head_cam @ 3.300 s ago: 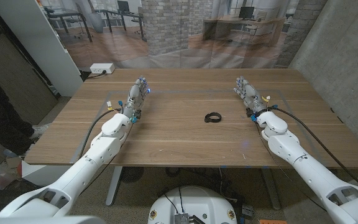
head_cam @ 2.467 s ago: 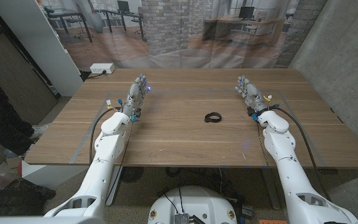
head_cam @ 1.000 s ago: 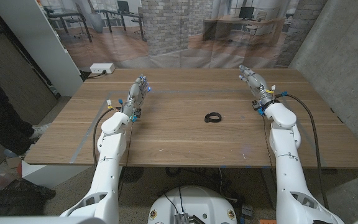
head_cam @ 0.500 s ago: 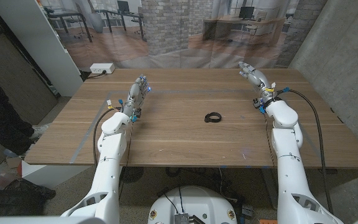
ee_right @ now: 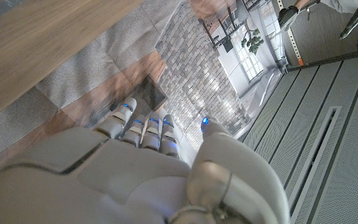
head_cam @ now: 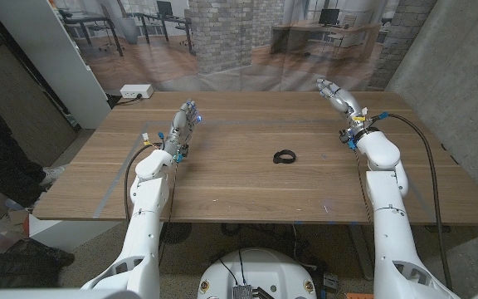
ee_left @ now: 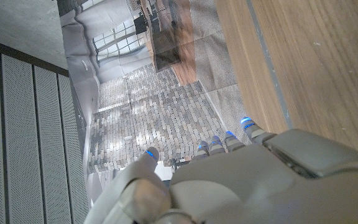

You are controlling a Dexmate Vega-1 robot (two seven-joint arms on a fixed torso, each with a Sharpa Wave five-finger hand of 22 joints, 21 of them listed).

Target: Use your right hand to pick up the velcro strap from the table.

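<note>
Reaching over the far edge, right robot hand seems empty-fingered.

White arms, black cables

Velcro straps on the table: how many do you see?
1. The velcro strap, a small black loop, lies near the middle of the table, apart from both hands.

head: high, looking down | wrists: close, turned | shared: wooden table
</note>
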